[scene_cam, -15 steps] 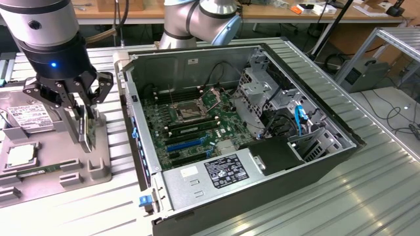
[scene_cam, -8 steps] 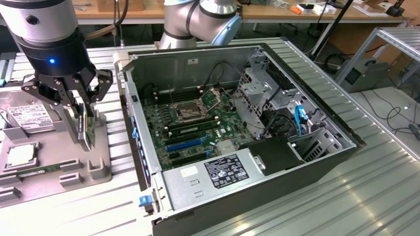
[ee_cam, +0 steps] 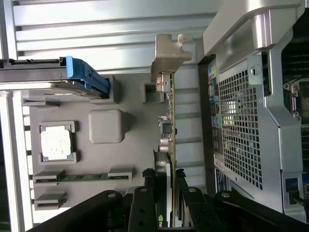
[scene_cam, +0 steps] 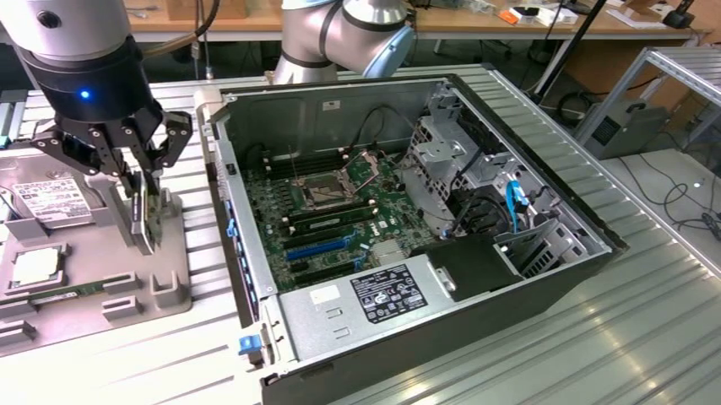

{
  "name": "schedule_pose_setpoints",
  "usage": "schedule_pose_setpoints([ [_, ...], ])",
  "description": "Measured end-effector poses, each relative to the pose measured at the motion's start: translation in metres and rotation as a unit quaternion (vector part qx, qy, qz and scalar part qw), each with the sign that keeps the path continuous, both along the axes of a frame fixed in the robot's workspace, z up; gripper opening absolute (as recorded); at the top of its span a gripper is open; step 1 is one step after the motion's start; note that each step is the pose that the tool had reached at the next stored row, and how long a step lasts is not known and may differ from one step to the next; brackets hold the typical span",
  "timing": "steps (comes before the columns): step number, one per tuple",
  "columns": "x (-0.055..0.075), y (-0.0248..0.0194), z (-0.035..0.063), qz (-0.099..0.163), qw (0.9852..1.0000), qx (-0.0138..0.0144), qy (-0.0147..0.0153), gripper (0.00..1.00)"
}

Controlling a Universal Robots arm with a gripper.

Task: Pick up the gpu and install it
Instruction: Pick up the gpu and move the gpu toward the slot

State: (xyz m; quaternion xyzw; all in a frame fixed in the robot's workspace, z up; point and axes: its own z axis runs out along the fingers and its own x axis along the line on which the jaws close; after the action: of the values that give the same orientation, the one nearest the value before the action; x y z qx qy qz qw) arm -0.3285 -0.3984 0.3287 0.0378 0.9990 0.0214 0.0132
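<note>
Black-fingered gripper [ee_cam: 164,191] is clamped on thin green/black gpu [ee_cam: 169,128] w/ silver bracket, held edge-up above grey plastic tray [ee_cam: 104,99]. Pick-up step is in hand; straight, level carry prob needed imo.

At left, the gripper [scene_cam: 138,194] clasps the gpu [scene_cam: 143,229] above tray [scene_cam: 101,261] posts. Centre, the case [scene_cam: 327,114] stands open on top, its blue slots [scene_cam: 316,250] unblocked, drive cage [scene_cam: 451,160] crowding right.

Power supply label [scene_cam: 389,295], drive label [scene_cam: 51,202]: print illegible.
</note>
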Motion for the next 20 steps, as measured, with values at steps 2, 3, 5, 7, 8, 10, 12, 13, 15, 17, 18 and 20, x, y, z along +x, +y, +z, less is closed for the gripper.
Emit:
schedule_pose_setpoints([
  [2,0.000,0.0000,0.0023,0.000,1.0000,0.0000,0.0000,0.27],
  [3,0.000,0.0000,0.0030,0.000,1.0000,0.0000,0.0000,0.27],
  [5,0.000,0.0000,0.0051,0.000,1.0000,0.0000,0.0000,0.27],
  [7,0.000,0.0000,0.0076,0.000,1.0000,0.0000,0.0000,0.27],
  [8,0.000,0.0000,0.0092,0.000,1.0000,0.0000,0.0000,0.27],
  [10,0.000,0.0000,0.0121,0.000,1.0000,0.0000,0.0001,0.27],
  [12,0.000,0.0000,0.0136,0.000,1.0000,0.0000,0.0000,0.27],
  [13,0.000,0.0000,0.0149,0.000,1.0000,0.0000,0.0000,0.27],
  [15,0.000,0.0000,0.0176,0.000,1.0000,0.0000,0.0000,0.27],
  [17,0.000,0.0000,0.0207,0.000,1.0000,0.0000,0.0000,0.27],
  [18,0.000,0.0000,0.0216,0.000,1.0000,0.0000,0.0000,0.27],
  [20,0.000,0.0000,0.0239,0.000,1.0000,0.0000,0.0000,0.27],
])
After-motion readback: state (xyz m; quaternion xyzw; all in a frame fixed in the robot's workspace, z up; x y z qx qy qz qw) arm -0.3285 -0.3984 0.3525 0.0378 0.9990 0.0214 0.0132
